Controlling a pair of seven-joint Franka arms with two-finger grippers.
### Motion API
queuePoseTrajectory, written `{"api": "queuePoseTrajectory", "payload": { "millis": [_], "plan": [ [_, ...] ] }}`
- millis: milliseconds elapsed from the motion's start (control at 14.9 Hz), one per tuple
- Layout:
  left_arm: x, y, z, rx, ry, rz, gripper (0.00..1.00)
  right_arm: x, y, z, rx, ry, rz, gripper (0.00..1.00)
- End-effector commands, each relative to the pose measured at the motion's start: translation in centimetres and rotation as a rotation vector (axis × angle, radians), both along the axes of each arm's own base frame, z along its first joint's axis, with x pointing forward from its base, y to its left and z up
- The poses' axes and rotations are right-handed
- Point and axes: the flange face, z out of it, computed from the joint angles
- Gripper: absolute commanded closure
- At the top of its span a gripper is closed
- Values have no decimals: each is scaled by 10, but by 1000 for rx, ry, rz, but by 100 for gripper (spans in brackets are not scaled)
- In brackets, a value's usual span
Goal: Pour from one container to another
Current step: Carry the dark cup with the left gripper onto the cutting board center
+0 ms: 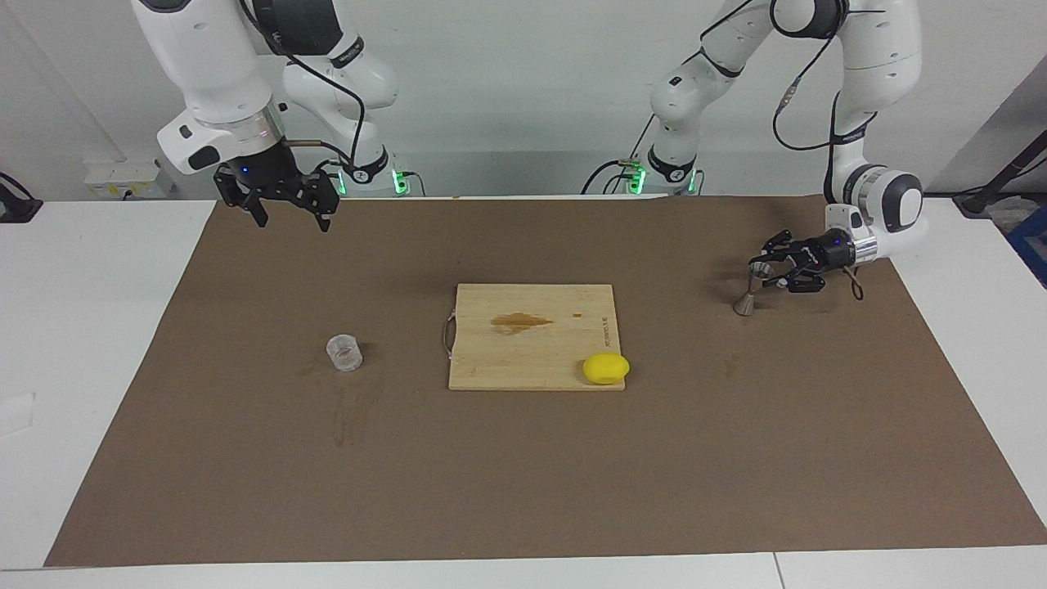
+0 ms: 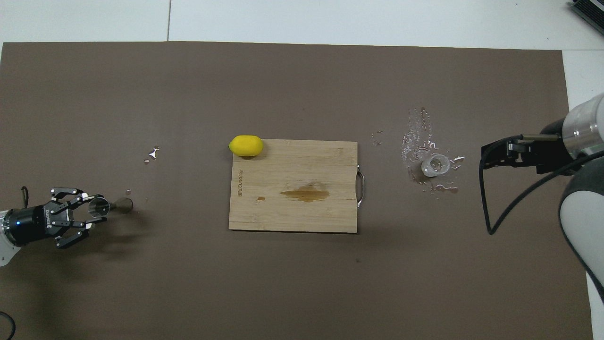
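Note:
The small clear glass tumbler (image 1: 344, 352) (image 2: 435, 165) stands on the brown mat toward the right arm's end of the table, amid a wet spill. The silvery hourglass jigger (image 1: 747, 296) (image 2: 113, 206) stands upright on the mat toward the left arm's end. My left gripper (image 1: 763, 274) (image 2: 94, 210) reaches in sideways, low over the mat, and is shut on the jigger's upper cone. My right gripper (image 1: 293, 219) (image 2: 486, 158) hangs open and empty, well above the mat at the right arm's end, apart from the tumbler.
A wooden cutting board (image 1: 532, 343) (image 2: 292, 217) with a brown stain lies mid-table. A yellow lemon (image 1: 606, 368) (image 2: 246, 145) rests on the board's corner farthest from the robots. Wet splashes (image 2: 417, 137) spread around the tumbler, and small drops (image 2: 152, 153) lie near the jigger.

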Motion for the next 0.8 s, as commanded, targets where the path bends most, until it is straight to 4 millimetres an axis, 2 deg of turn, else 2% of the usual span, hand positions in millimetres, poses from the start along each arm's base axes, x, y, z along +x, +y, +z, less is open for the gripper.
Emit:
{"api": "queuePoseTrajectory", "payload": {
  "millis": [0,268,537,738],
  "plan": [
    [13,-40,11,-56,55,-43,90,1,-3,1,25,3,-1,0],
    [23,-101,14,-115,69,-70,89,1,-2,1,25,3,0,0],
    [10,-159,26,-121,73,-48,92,1,-2,1,25,3,0,0],
    [10,-211,36,-114,57,-48,93,1,-2,1,25,3,0,0]
  ]
}}
